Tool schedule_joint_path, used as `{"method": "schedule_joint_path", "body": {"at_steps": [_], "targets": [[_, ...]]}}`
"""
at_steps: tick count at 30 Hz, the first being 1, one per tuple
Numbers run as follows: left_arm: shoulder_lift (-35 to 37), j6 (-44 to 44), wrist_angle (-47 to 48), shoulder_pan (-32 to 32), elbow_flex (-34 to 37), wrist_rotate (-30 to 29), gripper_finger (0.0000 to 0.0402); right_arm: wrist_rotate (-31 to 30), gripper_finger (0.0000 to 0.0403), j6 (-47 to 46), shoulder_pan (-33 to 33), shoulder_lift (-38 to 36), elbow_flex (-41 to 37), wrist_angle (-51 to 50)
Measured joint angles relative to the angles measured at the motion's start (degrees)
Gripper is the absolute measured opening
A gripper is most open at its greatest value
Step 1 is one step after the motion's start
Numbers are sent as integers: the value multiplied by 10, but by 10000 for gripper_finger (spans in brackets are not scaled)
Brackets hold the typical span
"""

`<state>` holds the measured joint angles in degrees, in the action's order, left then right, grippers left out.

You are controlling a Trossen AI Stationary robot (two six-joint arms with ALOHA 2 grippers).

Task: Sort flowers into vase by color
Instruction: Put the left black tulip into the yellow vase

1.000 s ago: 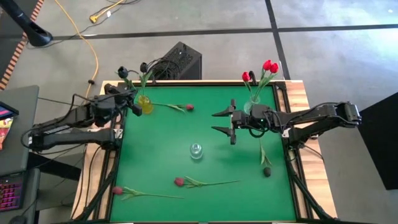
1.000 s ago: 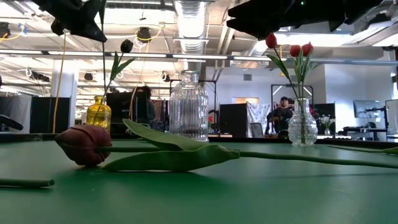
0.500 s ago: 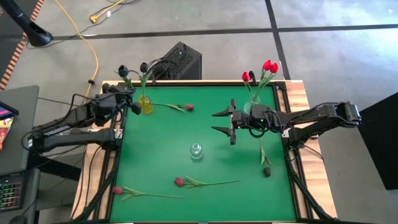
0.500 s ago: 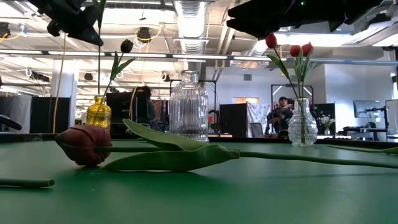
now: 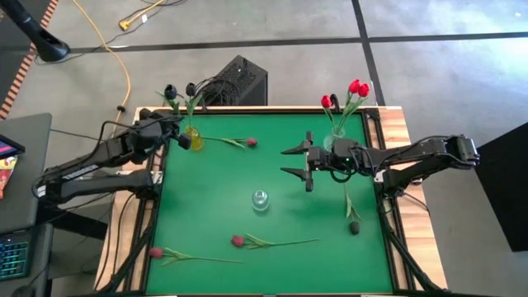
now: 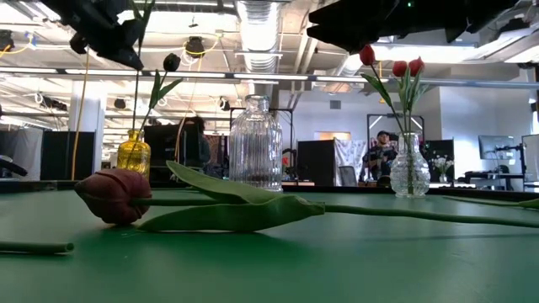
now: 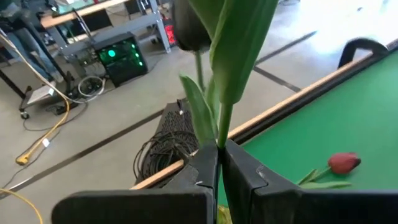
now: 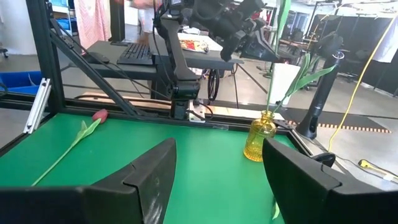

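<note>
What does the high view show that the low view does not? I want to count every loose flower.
Only the high view shows the dark tulip by the right edge and the bottom-left tulip. Only the low view shows the room behind and the clear vase's ribbed glass. Both show the yellow vase, the red tulips and the left gripper clamping a stem.

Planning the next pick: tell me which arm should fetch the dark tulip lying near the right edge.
Right. The right gripper hovers open and empty, on the side of the dark tulip. The left gripper is shut on a flower stem at the yellow vase.
</note>
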<state>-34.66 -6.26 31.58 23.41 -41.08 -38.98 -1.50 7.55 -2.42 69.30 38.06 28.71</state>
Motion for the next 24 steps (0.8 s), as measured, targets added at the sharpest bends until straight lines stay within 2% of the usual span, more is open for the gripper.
{"method": "schedule_joint_path", "body": {"at_steps": [7,13,24], "targets": [[-35,-6,-1,30,0,14,0,0,265,-7,0,0,0,0],[-43,-35,-4,84,3,82,0,0,265,-10,2,0,0,-9],[-38,-45,-70,160,103,161,0,1,265,-20,2,0,0,-54]]}}
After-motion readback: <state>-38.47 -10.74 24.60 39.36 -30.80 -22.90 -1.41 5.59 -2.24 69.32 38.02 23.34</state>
